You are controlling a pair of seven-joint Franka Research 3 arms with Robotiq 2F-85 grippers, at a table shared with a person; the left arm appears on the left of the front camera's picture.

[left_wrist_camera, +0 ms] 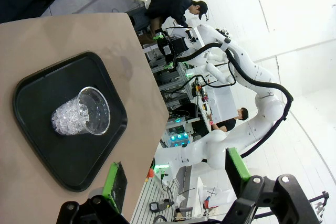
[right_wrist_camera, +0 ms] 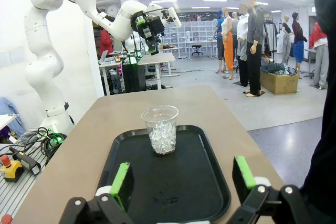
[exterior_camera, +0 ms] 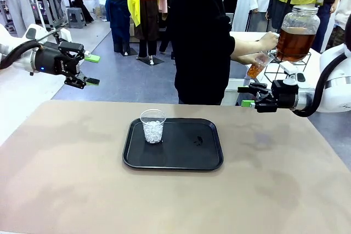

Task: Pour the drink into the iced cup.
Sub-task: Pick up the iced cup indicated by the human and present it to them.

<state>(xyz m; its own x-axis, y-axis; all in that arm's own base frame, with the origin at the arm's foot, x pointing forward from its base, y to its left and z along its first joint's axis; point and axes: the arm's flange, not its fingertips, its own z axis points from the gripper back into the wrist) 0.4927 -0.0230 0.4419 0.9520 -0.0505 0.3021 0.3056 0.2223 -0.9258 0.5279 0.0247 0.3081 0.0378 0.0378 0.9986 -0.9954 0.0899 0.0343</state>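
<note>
The iced cup (exterior_camera: 153, 126), clear and half full of ice, stands upright on the tray (exterior_camera: 208, 157), straight ahead of the right fingers (right_wrist_camera: 122, 182). Amber drink (exterior_camera: 294, 45) fills the jar (exterior_camera: 299, 17) and a tilted small cup (exterior_camera: 256, 68) just above those fingers.

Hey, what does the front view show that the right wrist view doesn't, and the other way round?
Front view: a person's hand holding a small cup under the tap of the glass jar of amber drink. Right wrist view: the left arm's base beside the table. Both: the iced cup on the black tray, plus the left gripper and right gripper, each open.
</note>
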